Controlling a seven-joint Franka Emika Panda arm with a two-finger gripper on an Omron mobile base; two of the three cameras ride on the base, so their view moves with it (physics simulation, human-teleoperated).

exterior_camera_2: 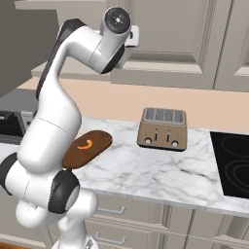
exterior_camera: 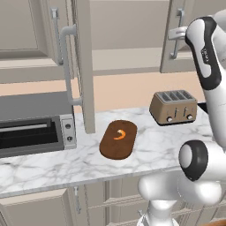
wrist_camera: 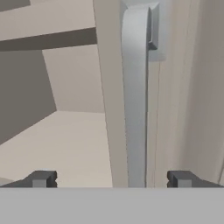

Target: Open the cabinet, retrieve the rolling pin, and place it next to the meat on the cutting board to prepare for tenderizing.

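Marble counter (exterior_camera: 53,163): white with grey veining, carrying the board, the toaster and the oven.
Board (exterior_camera: 118,139): dark brown oval lay flat on the counter, between the oven and the toaster, apart from both.
Meat (exterior_camera: 120,134): small curved orange piece rested on the board, toward its far end.
Toaster (exterior_camera: 173,107): tan, four slots, stood on the counter to the right of the board; in the right base view it sat between the board and the dark cooktop (exterior_camera_2: 233,163).
Oven (exterior_camera: 35,132): grey countertop unit with a dark window, at the left of the counter.
Cabinet (exterior_camera: 84,66): left door stood swung out edge-on over the counter, its long silver handle (exterior_camera: 66,66) facing left; right door looked at most slightly ajar, with the arm raised in front of it.
Gripper (wrist_camera: 111,179): jaws spread wide, holding nothing; the two dark tips sat either side of the right door's silver handle (wrist_camera: 135,100), which ran up between them without visible contact.
Cabinet interior: bare beige shelf (wrist_camera: 65,144) and back wall showed left of the door edge in the hand view.
Rolling pin: could not be made out.
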